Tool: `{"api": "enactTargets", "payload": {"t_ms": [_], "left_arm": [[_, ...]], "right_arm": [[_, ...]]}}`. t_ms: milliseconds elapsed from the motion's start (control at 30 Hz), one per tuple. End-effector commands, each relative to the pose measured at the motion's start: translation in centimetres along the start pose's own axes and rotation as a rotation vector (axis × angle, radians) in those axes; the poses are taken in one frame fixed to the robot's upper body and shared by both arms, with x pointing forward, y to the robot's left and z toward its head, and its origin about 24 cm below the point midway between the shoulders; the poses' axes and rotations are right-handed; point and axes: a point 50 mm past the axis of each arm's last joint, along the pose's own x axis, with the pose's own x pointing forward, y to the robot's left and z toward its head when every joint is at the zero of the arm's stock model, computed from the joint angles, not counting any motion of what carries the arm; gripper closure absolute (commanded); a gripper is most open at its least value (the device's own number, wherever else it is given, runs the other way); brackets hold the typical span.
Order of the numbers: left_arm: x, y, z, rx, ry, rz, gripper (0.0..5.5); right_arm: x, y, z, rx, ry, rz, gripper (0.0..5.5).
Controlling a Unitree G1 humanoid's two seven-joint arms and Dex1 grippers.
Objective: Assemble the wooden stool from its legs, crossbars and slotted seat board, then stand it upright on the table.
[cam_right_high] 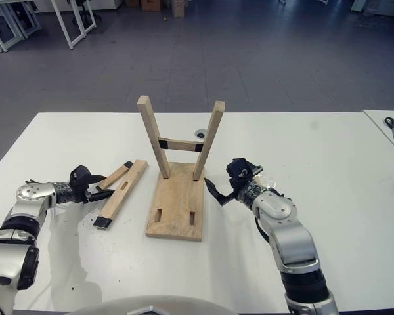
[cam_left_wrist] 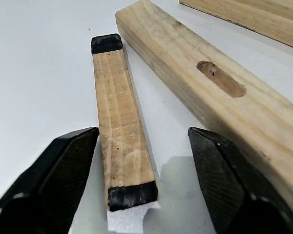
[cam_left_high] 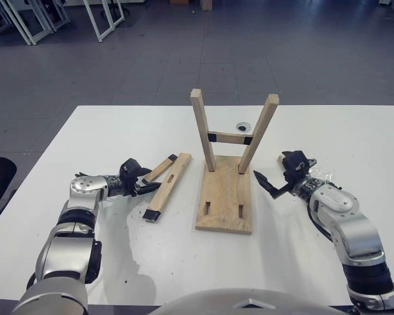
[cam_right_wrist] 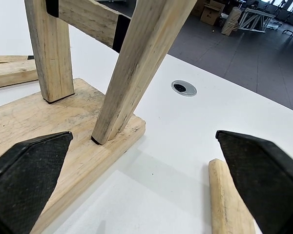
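Jaws of the left gripper (cam_left_high: 143, 184) gape wide around one loose crossbar (cam_left_high: 159, 169) beside one loose leg (cam_left_high: 169, 186). The right gripper (cam_left_high: 274, 178), jaws wider still, sits beside the single slotted seat board (cam_left_high: 224, 197) on the desk (cam_left_high: 315, 131), which carries two upright legs (cam_left_high: 202, 128) and one fitted crossbar (cam_left_high: 230, 138).

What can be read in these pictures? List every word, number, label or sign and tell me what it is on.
None: no word, number, label or sign can be read.
The seat board, the standing legs, the loose leg and the loose crossbar show only bare wood and black wraps.
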Motion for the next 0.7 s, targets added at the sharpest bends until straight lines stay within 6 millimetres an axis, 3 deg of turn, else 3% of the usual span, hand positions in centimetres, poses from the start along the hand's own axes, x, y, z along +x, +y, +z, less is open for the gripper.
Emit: {"api": "enactTargets", "payload": {"t_ms": [33, 233, 367, 533, 600, 700], "left_arm": [[0.6, -2.2, -5.4, -0.166, 0.278, 0.008, 2.75], [1.4, -3.2, -6.3, -0.285, 0.307, 0.055, 3.41], [2.0, -3.4, -6.1, -0.296, 0.281, 0.105, 4.02], [2.5, -4.2, -5.4, -0.261, 0.209, 0.132, 4.18], [2.0, -3.6, -4.3, -0.228, 0.104, 0.235, 4.18], [0.2, -1.8, -1.2, -0.145, -0.162, 0.486, 4.18]], "right_arm": [[0.1, -0.4, 0.5, 0.0, -0.019, -0.03, 0.0], [0.0, -0.7, 0.8, 0.021, -0.053, -0.074, 0.0], [-1.3, -1.6, 1.3, 0.167, -0.091, -0.083, 0.0], [-3.0, -2.5, 2.1, 0.358, -0.135, -0.082, 0.0], [-3.4, -2.5, 2.7, 0.521, -0.204, -0.006, 0.0], [-4.0, -1.8, 3.7, 0.671, -0.291, 0.108, 0.0]]}}
